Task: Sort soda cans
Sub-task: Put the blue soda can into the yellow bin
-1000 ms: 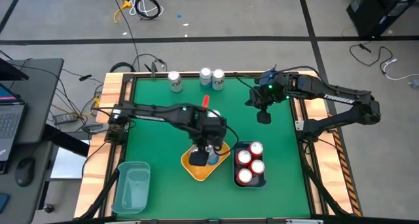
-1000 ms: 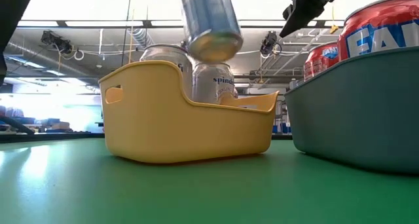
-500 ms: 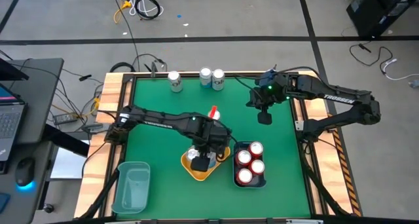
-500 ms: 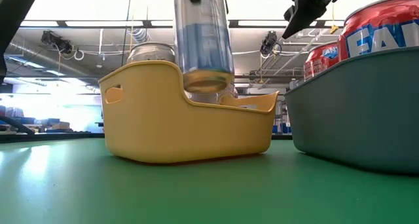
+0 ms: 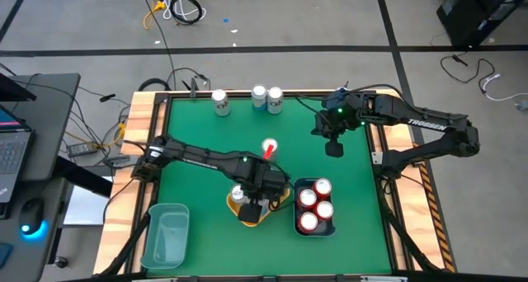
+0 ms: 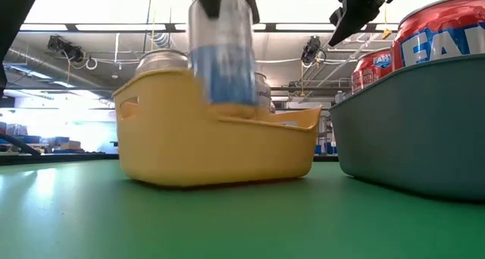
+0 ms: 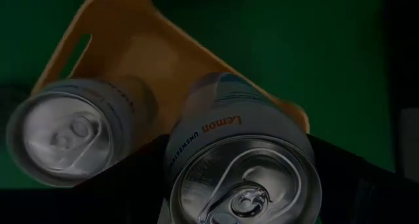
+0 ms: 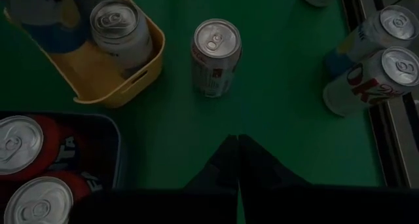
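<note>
Jaws on my left gripper (image 5: pixel 252 206) are clamping a silver can (image 6: pixel 220 51) with a blue band and the word "Lemon" on its side, and I am holding it upright over the yellow bin (image 6: pixel 163 134). From table height its base is sitting at about the level of the bin's rim, so I cannot tell whether it is resting on the bin floor. Another silver can (image 7: pixel 65 129) is standing inside the same bin, just beside the held one.

My right gripper (image 8: pixel 237 152) is hanging with its fingers pressed together and nothing between them, above the far right part of the green table (image 5: pixel 198 133), well apart from the bins.

I am seeing a dark bin (image 5: pixel 298 225) just to the right of the yellow one, and it is holding four red cans (image 5: pixel 316 204) standing on end. A lone silver can (image 5: pixel 269 148) is standing on the mat between the yellow bin and the table's far edge. Three silver cans (image 5: pixel 259 96) are lined up along that far edge, one apart to the left and two touching. A teal bin (image 5: pixel 165 237) is sitting at the near left corner, with no can in it that I can make out.
</note>
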Available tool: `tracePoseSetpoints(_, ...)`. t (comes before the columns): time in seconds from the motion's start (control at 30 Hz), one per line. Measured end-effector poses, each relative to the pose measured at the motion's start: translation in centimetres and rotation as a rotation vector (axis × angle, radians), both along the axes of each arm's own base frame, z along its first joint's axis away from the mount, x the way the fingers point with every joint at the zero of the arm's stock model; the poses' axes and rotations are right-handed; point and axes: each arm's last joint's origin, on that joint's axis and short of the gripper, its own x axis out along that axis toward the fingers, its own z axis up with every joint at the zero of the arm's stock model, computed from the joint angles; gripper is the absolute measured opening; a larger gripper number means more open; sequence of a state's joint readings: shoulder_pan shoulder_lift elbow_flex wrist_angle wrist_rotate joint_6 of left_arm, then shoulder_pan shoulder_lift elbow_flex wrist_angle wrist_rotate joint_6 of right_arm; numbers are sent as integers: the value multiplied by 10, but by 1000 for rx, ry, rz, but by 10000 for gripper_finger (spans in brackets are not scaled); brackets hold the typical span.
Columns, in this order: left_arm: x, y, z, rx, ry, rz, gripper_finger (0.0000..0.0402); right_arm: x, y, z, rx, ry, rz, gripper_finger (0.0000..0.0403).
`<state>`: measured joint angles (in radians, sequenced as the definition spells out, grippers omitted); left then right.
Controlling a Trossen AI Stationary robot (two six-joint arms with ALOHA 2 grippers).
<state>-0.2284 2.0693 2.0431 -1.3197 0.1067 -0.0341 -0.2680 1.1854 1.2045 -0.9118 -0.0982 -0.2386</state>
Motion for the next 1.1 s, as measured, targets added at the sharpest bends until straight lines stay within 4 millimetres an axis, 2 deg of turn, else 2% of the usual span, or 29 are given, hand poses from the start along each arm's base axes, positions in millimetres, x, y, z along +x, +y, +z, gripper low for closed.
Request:
tracePoseSetpoints(0.1,0,-1,-13,14,20,-1,295,0,0,0,0,0,0,0)
tracePoseSetpoints(0.43,-5,-2,-33,41,93,21,295,0,0,0,1,3,0,0)
tracePoseSetpoints(0.77,-9,0,-47,70,138,40,295,-1,0,-1,5,9,-3,0)
tracePoseSetpoints(0.97,-12,1,-48,75,172,73,295,-1,0,-1,6,11,-3,0)
tracePoseSetpoints(1.1,-12,0,-48,74,174,72,341,-1,0,-1,6,11,-4,0)
